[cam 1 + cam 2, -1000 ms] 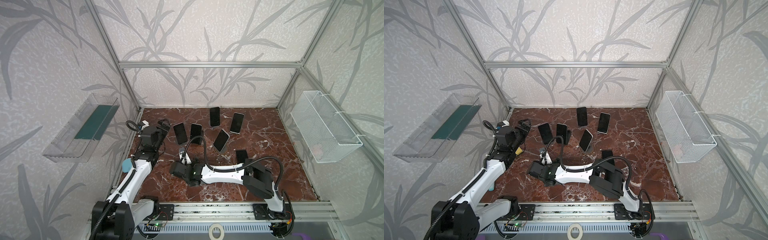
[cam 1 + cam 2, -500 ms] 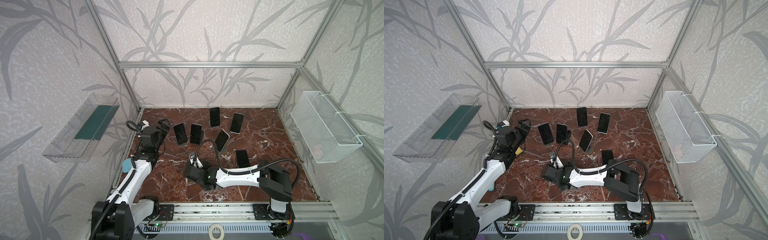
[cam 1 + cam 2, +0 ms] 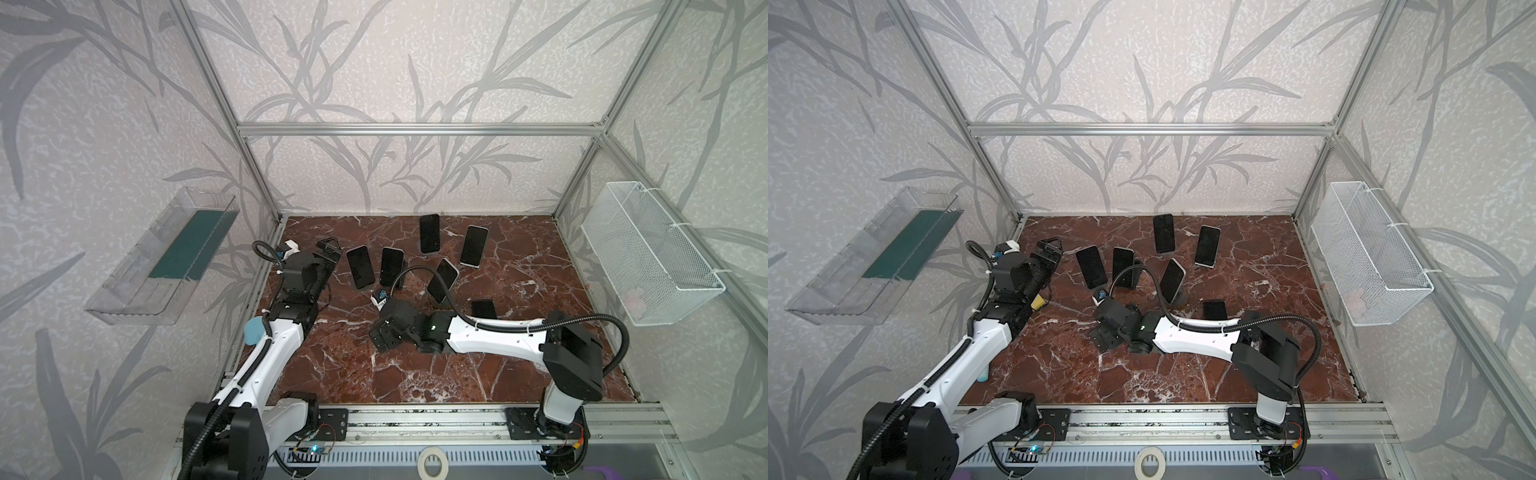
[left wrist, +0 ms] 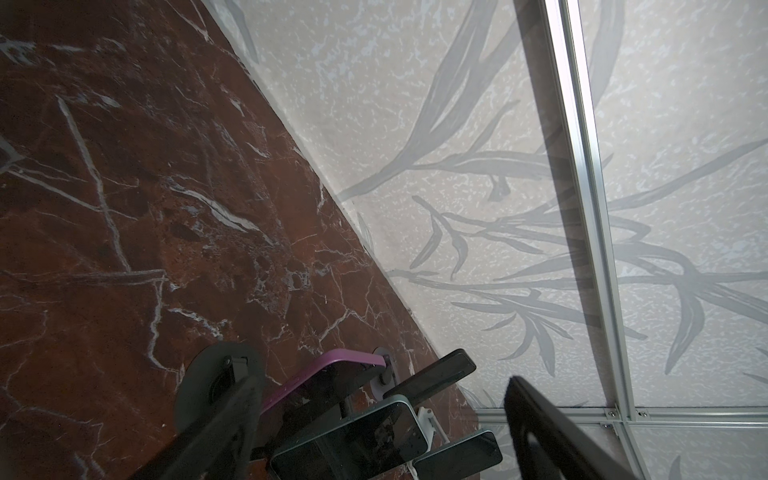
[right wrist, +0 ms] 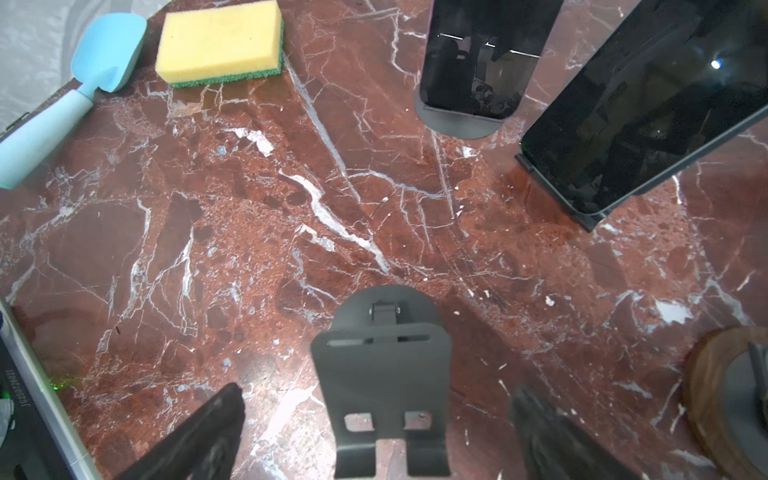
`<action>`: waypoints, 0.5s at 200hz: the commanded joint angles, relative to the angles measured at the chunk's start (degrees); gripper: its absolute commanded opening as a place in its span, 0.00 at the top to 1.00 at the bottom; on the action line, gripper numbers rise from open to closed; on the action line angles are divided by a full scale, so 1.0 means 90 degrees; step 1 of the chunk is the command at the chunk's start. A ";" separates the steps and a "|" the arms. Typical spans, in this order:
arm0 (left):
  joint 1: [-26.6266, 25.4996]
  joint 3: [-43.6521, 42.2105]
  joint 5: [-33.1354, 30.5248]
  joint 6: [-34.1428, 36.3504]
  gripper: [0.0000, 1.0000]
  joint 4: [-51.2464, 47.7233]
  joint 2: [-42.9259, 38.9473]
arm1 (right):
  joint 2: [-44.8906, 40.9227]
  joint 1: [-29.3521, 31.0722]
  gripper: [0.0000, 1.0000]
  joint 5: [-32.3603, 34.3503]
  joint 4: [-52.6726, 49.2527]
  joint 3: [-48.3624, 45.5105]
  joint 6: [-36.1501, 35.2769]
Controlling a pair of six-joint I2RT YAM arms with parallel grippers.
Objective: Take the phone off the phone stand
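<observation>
Right gripper gapes at bare phone stand; phone flat beside its arm.

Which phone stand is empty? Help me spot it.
On the red marble table, look just ahead of the open right gripper. The dark grey stand there is bare; the two stands beyond it each hold a black-screened phone.

I log from my feed: tabletop, red-brown veined stone look, smooth, faint sheen; phone stand, matt dark-grey sheet metal; phone, glossy black glass face; sponge, porous yellow foam over rough green pad; spatula, matt pale-blue, plastic-looking; ring base, grained wood.
</observation>
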 commanded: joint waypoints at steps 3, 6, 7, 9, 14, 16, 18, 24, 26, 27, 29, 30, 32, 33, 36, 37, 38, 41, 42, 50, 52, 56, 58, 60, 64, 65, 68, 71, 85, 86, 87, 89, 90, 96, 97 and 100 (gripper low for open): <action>-0.0036 0.0165 -0.0057 0.0099 0.08 0.0118 -0.0064 | 0.0172 -0.0026 0.01 -0.0371 -0.0226 0.0301 -0.0142; -0.0040 0.0167 -0.0066 0.0109 0.08 0.0106 -0.0061 | 0.0217 -0.0028 0.01 -0.0392 -0.0251 0.0332 -0.0151; -0.0036 0.0169 -0.0063 0.0110 0.08 0.0111 -0.0060 | 0.0231 -0.0024 0.02 -0.0392 -0.0263 0.0342 -0.0152; -0.0032 0.0168 -0.0062 0.0111 0.08 0.0112 -0.0055 | 0.0253 -0.0027 0.02 -0.0407 -0.0284 0.0369 -0.0160; -0.0032 0.0168 -0.0068 0.0111 0.08 0.0107 -0.0052 | 0.0336 -0.0029 0.03 -0.0426 -0.0317 0.0418 -0.0162; -0.0034 0.0163 -0.0075 0.0116 0.08 0.0094 -0.0053 | 0.0365 -0.0029 0.03 -0.0437 -0.0320 0.0440 -0.0162; -0.0037 0.0164 -0.0079 0.0117 0.08 0.0091 -0.0058 | 0.0384 -0.0026 0.04 -0.0448 -0.0323 0.0469 -0.0162; -0.0032 0.0178 -0.0094 0.0119 0.08 0.0076 -0.0056 | 0.0464 -0.0033 0.04 -0.0470 -0.0324 0.0500 -0.0172; -0.0036 0.0180 -0.0099 0.0120 0.08 0.0076 -0.0054 | 0.0480 -0.0030 0.04 -0.0470 -0.0317 0.0519 -0.0167; -0.0034 0.0176 -0.0099 0.0120 0.08 0.0076 -0.0057 | 0.0494 -0.0029 0.05 -0.0466 -0.0315 0.0518 -0.0165; -0.0032 0.0175 -0.0100 0.0121 0.08 0.0076 -0.0051 | 0.0517 -0.0022 0.05 -0.0457 -0.0310 0.0526 -0.0163; -0.0027 0.0173 -0.0105 0.0126 0.08 0.0076 -0.0051 | 0.0527 -0.0020 0.05 -0.0454 -0.0312 0.0527 -0.0158; -0.0030 0.0179 -0.0101 0.0122 0.08 0.0076 -0.0050 | 0.0542 -0.0027 0.05 -0.0444 -0.0311 0.0535 -0.0146; -0.0031 0.0180 -0.0101 0.0121 0.08 0.0081 -0.0050 | 0.0549 -0.0023 0.05 -0.0438 -0.0308 0.0546 -0.0140; -0.0031 0.0173 -0.0093 0.0121 0.08 0.0077 -0.0052 | 0.0575 -0.0032 0.05 -0.0411 -0.0302 0.0561 -0.0122; -0.0031 0.0182 -0.0097 0.0121 0.08 0.0077 -0.0056 | 0.0586 -0.0030 0.05 -0.0402 -0.0299 0.0564 -0.0122; -0.0031 0.0181 -0.0094 0.0121 0.08 0.0077 -0.0053 | 0.0596 -0.0029 0.05 -0.0392 -0.0302 0.0565 -0.0118; -0.0030 0.0185 -0.0091 0.0122 0.08 0.0076 -0.0050 | 0.0612 -0.0030 0.05 -0.0374 -0.0288 0.0567 -0.0114; -0.0031 0.0183 -0.0091 0.0121 0.08 0.0076 -0.0050 | 0.0618 -0.0029 0.05 -0.0369 -0.0277 0.0567 -0.0109; -0.0028 0.0191 -0.0088 0.0121 0.08 0.0072 -0.0055 | 0.0675 -0.0031 0.06 -0.0282 -0.0234 0.0577 -0.0080; -0.0035 0.0191 -0.0090 0.0121 0.08 0.0075 -0.0058 | 0.0686 -0.0034 0.06 -0.0257 -0.0236 0.0584 -0.0071; -0.0039 0.0185 -0.0076 0.0121 0.08 0.0076 -0.0059 | 0.0714 -0.0028 0.07 -0.0198 -0.0234 0.0603 -0.0044; -0.0038 0.0185 -0.0075 0.0118 0.08 0.0076 -0.0059 | 0.0728 -0.0036 0.07 -0.0175 -0.0236 0.0608 -0.0032; -0.0035 0.0184 -0.0084 0.0113 0.08 0.0076 -0.0060 | 0.0736 -0.0033 0.08 -0.0143 -0.0236 0.0614 -0.0022; -0.0034 0.0186 -0.0083 0.0110 0.08 0.0076 -0.0069 | 0.0760 -0.0031 0.09 -0.0100 -0.0228 0.0624 -0.0003; -0.0037 0.0189 -0.0082 0.0111 0.08 0.0076 -0.0064 | 0.0770 -0.0025 0.09 -0.0090 -0.0227 0.0625 0.0001; -0.0033 0.0191 -0.0086 0.0116 0.08 0.0076 -0.0067 | 0.0793 -0.0031 0.10 -0.0062 -0.0244 0.0627 0.0017; -0.0033 0.0182 -0.0090 0.0125 0.08 0.0076 -0.0069 | 0.0813 -0.0024 0.10 -0.0040 -0.0246 0.0637 0.0030; -0.0035 0.0182 -0.0075 0.0111 0.08 0.0075 -0.0069 | 0.0901 -0.0022 0.14 0.0090 -0.0242 0.0633 0.0101; -0.0033 0.0187 -0.0078 0.0111 0.08 0.0075 -0.0074 | 0.0910 -0.0020 0.14 0.0098 -0.0249 0.0634 0.0101; -0.0032 0.0189 -0.0079 0.0111 0.08 0.0076 -0.0072 | 0.0914 -0.0029 0.14 0.0107 -0.0252 0.0635 0.0101; -0.0036 0.0186 -0.0080 0.0108 0.08 0.0084 -0.0070 | 0.0922 -0.0026 0.15 0.0133 -0.0262 0.0640 0.0106; -0.0034 0.0188 -0.0081 0.0110 0.08 0.0080 -0.0065 | 0.0930 -0.0028 0.15 0.0149 -0.0269 0.0638 0.0109; -0.0029 0.0191 -0.0071 0.0105 0.08 0.0076 -0.0069 | 0.0964 -0.0021 0.17 0.0228 -0.0323 0.0650 0.0117; -0.0035 0.0191 -0.0076 0.0103 0.08 0.0076 -0.0069 | 0.0965 -0.0020 0.17 0.0245 -0.0333 0.0652 0.0124; -0.0032 0.0191 -0.0067 0.0110 0.08 0.0076 -0.0067 | 0.0970 -0.0031 0.18 0.0284 -0.0352 0.0662 0.0137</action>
